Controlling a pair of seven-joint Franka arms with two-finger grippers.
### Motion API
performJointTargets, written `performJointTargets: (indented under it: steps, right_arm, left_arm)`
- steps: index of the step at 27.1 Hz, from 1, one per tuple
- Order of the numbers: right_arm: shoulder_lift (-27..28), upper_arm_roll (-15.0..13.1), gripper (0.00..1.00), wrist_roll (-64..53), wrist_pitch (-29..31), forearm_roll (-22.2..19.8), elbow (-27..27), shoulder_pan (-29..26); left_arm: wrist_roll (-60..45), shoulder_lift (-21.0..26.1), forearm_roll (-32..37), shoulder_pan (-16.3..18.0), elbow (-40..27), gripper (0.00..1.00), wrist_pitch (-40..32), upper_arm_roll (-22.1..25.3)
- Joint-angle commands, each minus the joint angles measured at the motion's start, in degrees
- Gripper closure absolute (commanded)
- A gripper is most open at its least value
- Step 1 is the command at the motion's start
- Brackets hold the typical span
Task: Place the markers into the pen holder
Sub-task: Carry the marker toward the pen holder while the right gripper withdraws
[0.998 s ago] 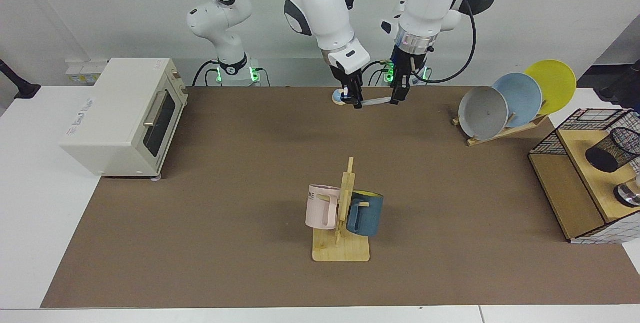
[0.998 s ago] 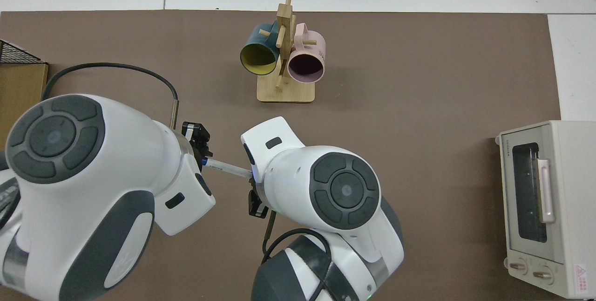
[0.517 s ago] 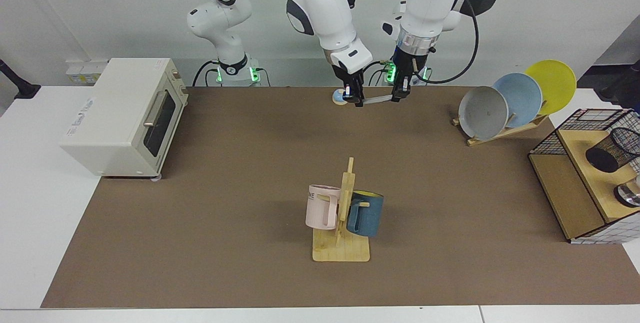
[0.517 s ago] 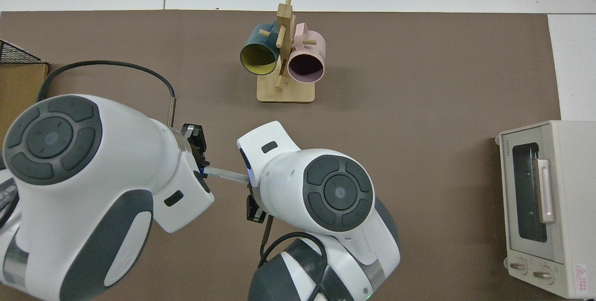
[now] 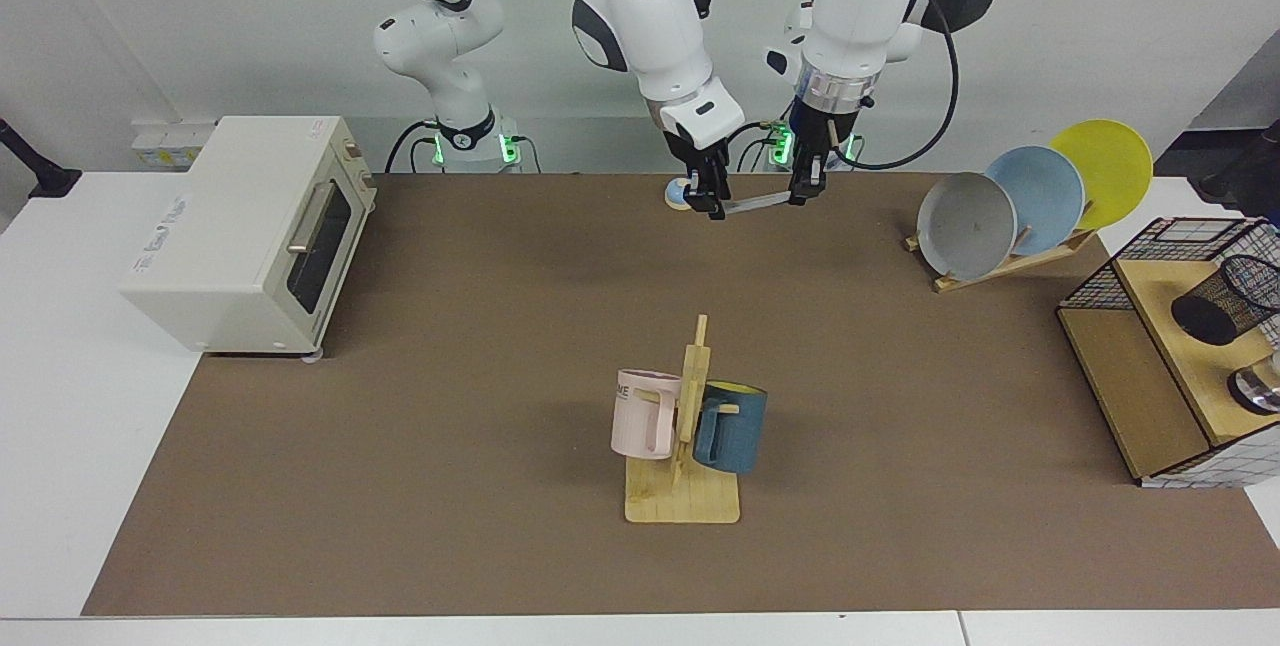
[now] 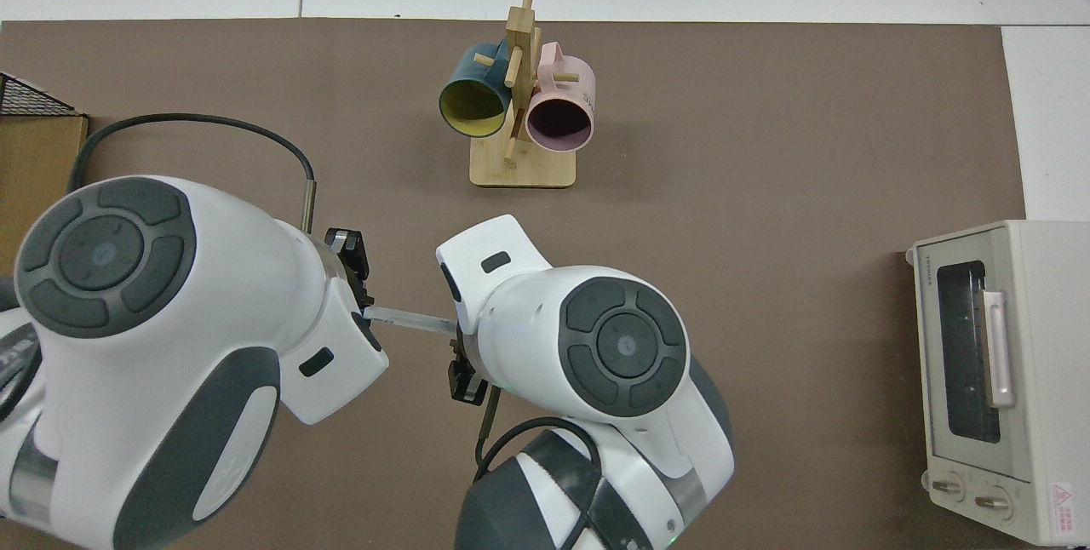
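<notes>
Moved: my left claw had drifted slightly toward the pen holder with the marker.
Grip: both my claws, right claw too, pinched one marker end each.
Handover: I judged the right should let go only once my left held firm.

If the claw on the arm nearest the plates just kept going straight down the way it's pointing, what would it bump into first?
The left gripper points nearly straight down and already grips one end of the marker. Below that there seems to be only the brown table mat, though its height above the mat is hard to judge.
</notes>
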Motion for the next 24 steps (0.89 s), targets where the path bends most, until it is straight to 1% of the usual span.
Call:
performJointTargets:
  steps: [1,4,7,10,12,15,20,24]
  right_arm:
    - [0.3,0.0,0.0,1.1,-0.1,1.3,0.4,-1.3]
    - [0.3,0.0,0.0,1.1,-0.8,1.1,0.2,-2.9]
    - [0.3,0.0,0.0,1.1,-2.3,1.0,-0.6,-5.6]
    - [0.3,-0.2,0.0,1.1,-5.6,0.3,-0.9,-8.7]
    - [0.4,-0.2,0.0,1.2,-8.3,0.2,-0.9,-11.5]
    - [0.4,-0.2,0.0,1.1,-10.7,0.1,-1.1,-15.9]
    - [0.4,-0.4,0.0,1.1,-12.0,-0.4,-1.9,-21.6]
    - [0.4,-0.3,0.0,1.2,-11.9,-2.7,-2.1,-26.5]
  left_arm:
    - [-0.9,-1.8,1.9,-0.1,-2.2,1.0,0.5,0.5]
    - [-1.0,-1.8,2.9,0.0,-2.2,1.0,0.5,0.8]
    - [-1.3,-1.8,3.8,0.6,-2.2,1.0,0.6,1.2]
    - [-1.4,-1.7,4.6,2.7,-2.2,1.0,0.6,1.2]
    - [-2.0,-1.6,5.2,3.9,-2.0,1.0,0.6,1.2]
    - [-2.6,-1.5,6.0,6.4,-2.0,1.0,0.6,1.2]
    - [-2.6,-1.3,7.7,10.4,-1.6,1.0,0.8,1.2]
    - [-2.6,-1.2,9.1,13.9,-1.5,1.0,1.4,1.2]
